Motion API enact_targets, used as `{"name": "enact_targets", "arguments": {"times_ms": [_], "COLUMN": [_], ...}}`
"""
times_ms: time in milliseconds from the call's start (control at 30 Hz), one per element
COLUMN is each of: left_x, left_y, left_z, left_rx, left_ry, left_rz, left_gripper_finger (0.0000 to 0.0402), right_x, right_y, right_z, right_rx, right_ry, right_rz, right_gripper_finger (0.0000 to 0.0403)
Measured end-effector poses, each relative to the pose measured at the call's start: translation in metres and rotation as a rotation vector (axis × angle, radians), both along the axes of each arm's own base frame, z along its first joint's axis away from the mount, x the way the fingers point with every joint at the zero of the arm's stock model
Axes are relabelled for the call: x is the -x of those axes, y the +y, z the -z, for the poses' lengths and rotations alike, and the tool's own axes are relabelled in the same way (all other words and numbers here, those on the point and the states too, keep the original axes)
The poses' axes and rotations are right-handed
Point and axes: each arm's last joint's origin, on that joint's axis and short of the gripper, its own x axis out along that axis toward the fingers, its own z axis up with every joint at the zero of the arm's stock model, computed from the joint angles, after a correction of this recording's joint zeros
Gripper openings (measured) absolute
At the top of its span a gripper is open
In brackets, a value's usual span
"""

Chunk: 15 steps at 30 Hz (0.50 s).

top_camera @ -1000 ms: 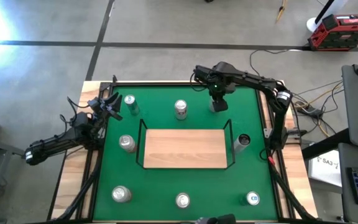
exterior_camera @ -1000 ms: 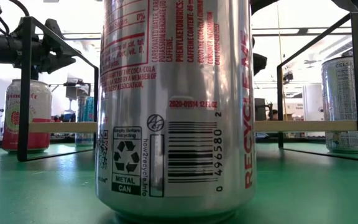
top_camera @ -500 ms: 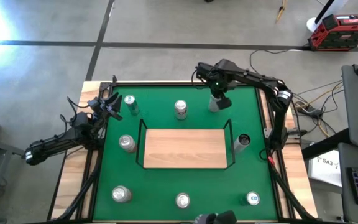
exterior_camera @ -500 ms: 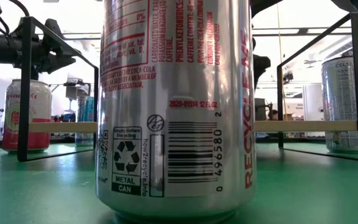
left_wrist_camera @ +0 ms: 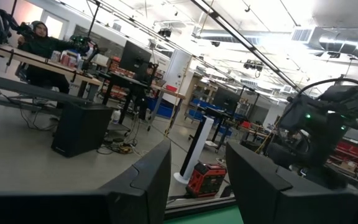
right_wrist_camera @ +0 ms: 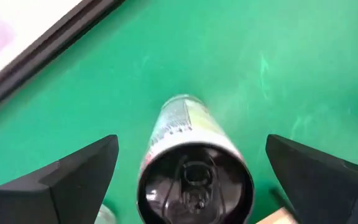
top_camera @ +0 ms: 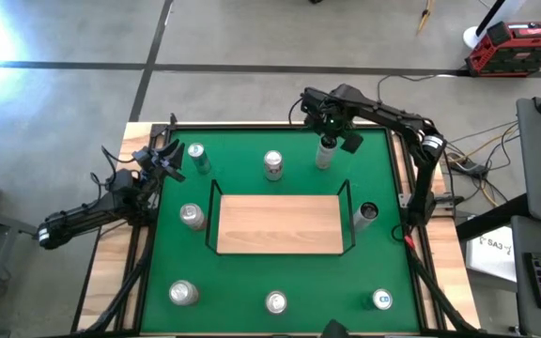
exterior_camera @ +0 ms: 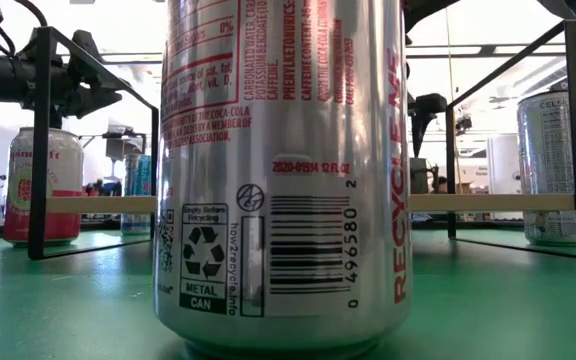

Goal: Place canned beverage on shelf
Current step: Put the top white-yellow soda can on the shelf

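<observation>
Your green felt bench [top_camera: 280, 272] sits on a grey concrete floor, with a red toolbox [top_camera: 517, 47] off beyond its far right corner and an open workshop of desks and monitors showing in the left wrist view. The shelf [top_camera: 280, 223], a light-wood board inside a thin black wire rail, lies at the middle of the bench and carries no can. Your right gripper [top_camera: 330, 131] hangs over the far edge, right of centre, directly above a slim can [top_camera: 324, 153] [right_wrist_camera: 194, 168] that stands upright on the felt; the right wrist view looks down on its dark top between the two fingers, and the jaws are spread wide and released, clear of the can on both sides. Your left gripper [top_camera: 165, 160] waits at the far left corner, its jaws parted with nothing between them, close beside a can [top_camera: 197, 156] standing there. Another can [top_camera: 272, 165] stands near the far edge just behind the shelf, one [top_camera: 192, 217] just off the shelf's left rail, and a dark-topped one [top_camera: 365, 214] just off its right rail. Three more line the near edge: left [top_camera: 183, 293], centre [top_camera: 276, 302] and right [top_camera: 381, 299]. The centre one fills the low view as a silver can [exterior_camera: 283, 170] with red lettering and a barcode.
</observation>
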Motion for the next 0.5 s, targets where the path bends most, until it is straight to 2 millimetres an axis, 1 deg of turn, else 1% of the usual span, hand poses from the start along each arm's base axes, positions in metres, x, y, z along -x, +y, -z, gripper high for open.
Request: {"name": "enact_targets", "arguments": {"times_ms": [167,300,500], "left_x": [0.0000,0.0000,0.0000], "left_y": [0.0000,0.0000,0.0000], "left_z": [0.0000,-0.0001,-0.0001], "left_rx": [0.000,0.000,0.000], "left_ry": [0.000,0.000,0.000], "left_rz": [0.000,0.000,0.000], "left_gripper_finger": [0.0137,0.0137,0.0137], "right_x": [0.0026,0.0040,0.0027], "right_y": [-0.0058,-0.0083,-0.0114], "right_z": [-0.0003,-0.0003,-0.0006], "right_rx": [-0.010,-0.049,-0.027], "right_ry": [0.013,-0.014,-0.026], "right_rz": [-0.280,-0.510,-0.729], "right_gripper_finger": [0.0400,0.0400,0.0400]}}
